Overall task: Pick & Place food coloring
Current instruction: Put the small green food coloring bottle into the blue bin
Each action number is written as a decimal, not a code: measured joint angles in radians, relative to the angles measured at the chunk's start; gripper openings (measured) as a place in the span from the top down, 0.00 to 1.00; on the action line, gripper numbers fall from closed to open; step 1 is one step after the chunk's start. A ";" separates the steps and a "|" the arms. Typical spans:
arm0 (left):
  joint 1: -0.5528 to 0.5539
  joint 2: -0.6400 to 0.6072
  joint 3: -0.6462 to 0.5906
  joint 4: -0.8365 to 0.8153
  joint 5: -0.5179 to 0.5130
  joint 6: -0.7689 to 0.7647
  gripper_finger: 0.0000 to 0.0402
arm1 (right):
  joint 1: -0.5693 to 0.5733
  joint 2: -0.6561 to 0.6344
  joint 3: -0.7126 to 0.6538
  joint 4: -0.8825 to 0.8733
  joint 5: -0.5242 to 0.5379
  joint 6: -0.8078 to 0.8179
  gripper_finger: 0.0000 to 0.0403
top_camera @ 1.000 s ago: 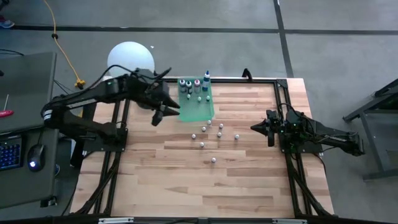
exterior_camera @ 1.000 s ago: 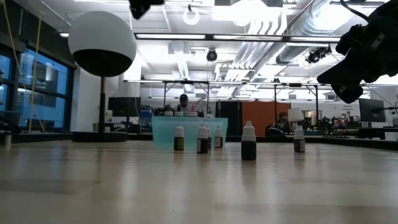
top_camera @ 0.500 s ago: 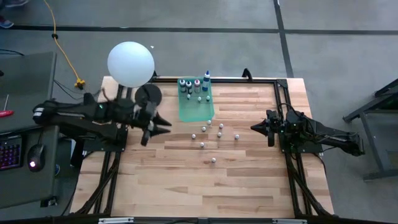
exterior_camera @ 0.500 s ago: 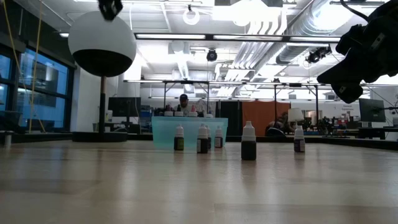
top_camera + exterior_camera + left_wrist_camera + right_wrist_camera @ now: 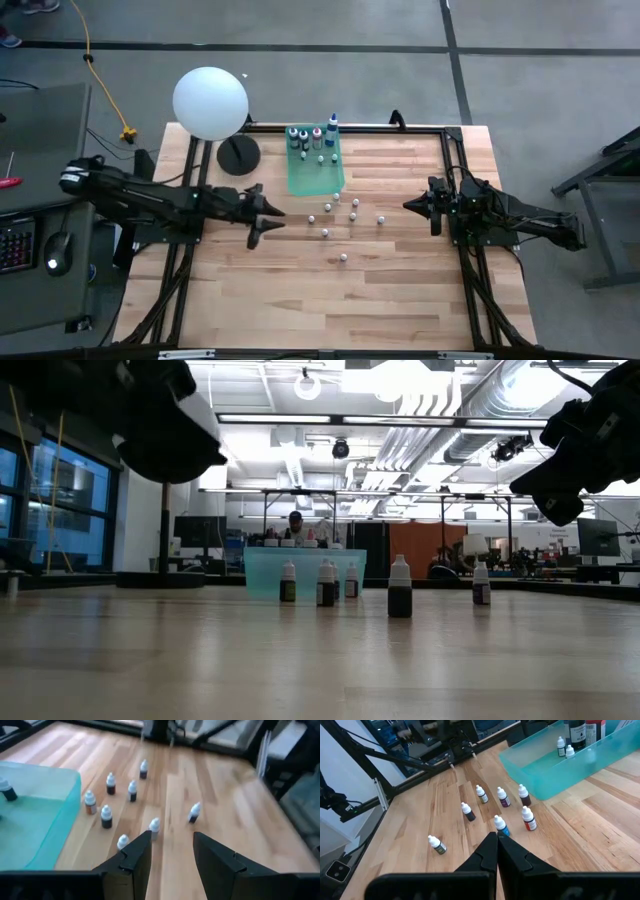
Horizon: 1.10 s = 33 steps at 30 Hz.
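food coloring bottles standing loose mid-bench, more sitting in green tray toward far edge | high view showing tray contents; low view's tray wall partly hiding them | left hand hovering released, empty, beside bottles | right hand clenched, empty | lamp at far-left corner

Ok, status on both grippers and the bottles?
Left gripper open, empty, near loose bottles. Right gripper shut, parked. Some bottles in green tray. Nothing blocking.
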 joint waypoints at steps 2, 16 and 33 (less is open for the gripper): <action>0.000 0.052 0.000 0.049 0.001 0.053 0.64 | 0.000 0.000 0.000 0.000 0.000 0.000 1.00; 0.000 0.356 0.042 0.181 -0.071 0.201 0.64 | 0.000 0.000 0.000 0.000 0.000 0.000 1.00; 0.137 0.590 0.391 -0.238 0.056 0.325 0.64 | 0.000 0.000 0.000 0.000 0.000 0.001 1.00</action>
